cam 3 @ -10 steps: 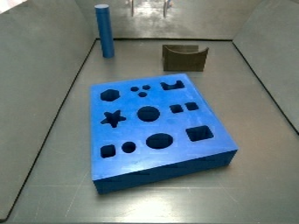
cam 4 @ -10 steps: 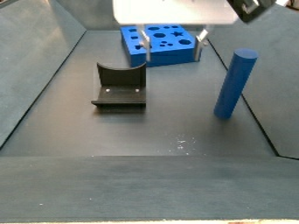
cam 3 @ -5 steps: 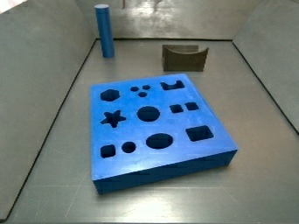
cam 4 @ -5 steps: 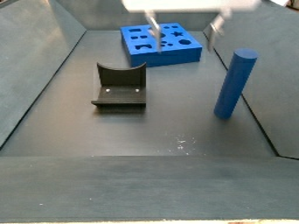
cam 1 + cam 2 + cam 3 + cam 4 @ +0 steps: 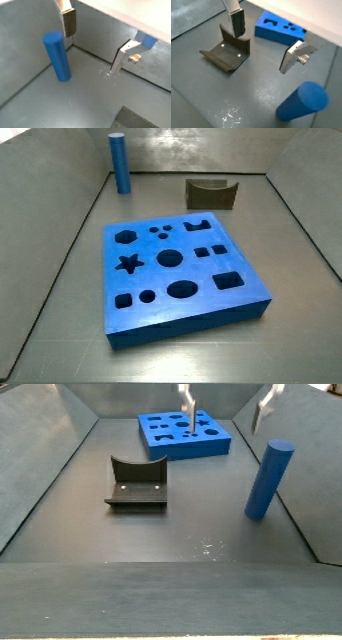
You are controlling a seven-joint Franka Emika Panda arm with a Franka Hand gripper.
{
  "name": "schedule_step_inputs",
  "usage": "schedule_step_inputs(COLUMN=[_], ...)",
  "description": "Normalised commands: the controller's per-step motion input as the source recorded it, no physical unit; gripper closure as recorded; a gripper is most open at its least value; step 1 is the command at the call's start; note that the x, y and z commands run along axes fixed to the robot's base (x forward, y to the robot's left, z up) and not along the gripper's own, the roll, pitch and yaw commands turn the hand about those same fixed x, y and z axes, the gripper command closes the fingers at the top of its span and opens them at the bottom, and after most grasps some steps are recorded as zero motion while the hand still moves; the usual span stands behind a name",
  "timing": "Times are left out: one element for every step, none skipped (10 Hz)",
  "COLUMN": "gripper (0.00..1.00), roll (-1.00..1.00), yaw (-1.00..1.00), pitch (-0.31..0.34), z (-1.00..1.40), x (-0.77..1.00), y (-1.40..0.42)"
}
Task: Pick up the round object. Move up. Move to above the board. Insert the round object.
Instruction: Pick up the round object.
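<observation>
The gripper shows silver fingers with dark pads. The round object beside them is plain blue, as is the board; the fixture is dark olive.

Lab test bin, grey walls

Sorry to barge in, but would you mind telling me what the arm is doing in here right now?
The gripper is open and holds nothing, hanging in the air above the floor. The round object, a blue peg, stands upright and untouched beside a wall; a wrist view shows it off to one side of the fingers, not between them. The board lies flat with every hole empty, and the fixture stands apart from both. So the pick-up has not happened yet.
</observation>
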Motion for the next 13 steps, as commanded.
schedule_step_inputs(gripper=[0.00, 0.00, 0.00, 0.00, 0.00, 0.00, 0.00, 0.00, 0.00, 0.00, 0.00, 0.00, 0.00], roll=[0.00, 0.00, 0.00, 0.00, 0.00, -0.12, 0.00, -0.06, 0.00, -0.24, -0.12, -0.01, 0.00], yaw=[0.00, -0.30, -0.37, -0.39, 0.00, 0.14, 0.55, 0.45, 0.00, 0.49, 0.70, 0.42, 0.02], pitch=[0.000, -0.183, -0.174, -0.200, 0.000, -0.186, -0.177, -0.146, 0.000, -0.237, -0.149, -0.083, 0.000], z=[-0.15, -0.09, -0.04, 0.00, -0.02, -0.30, -0.23, 0.00, -0.08, -0.49, -0.60, -0.23, 0.00], x=[-0.21, -0.94, -0.89, -0.78, 0.00, -0.44, -0.59, -0.14, -0.05, -0.53, -0.43, -0.27, 0.00], y=[0.18, 0.27, 0.27, 0.03, 0.00, -0.11, -0.28, -0.11, 0.00, 0.07, 0.05, 0.07, 0.00])
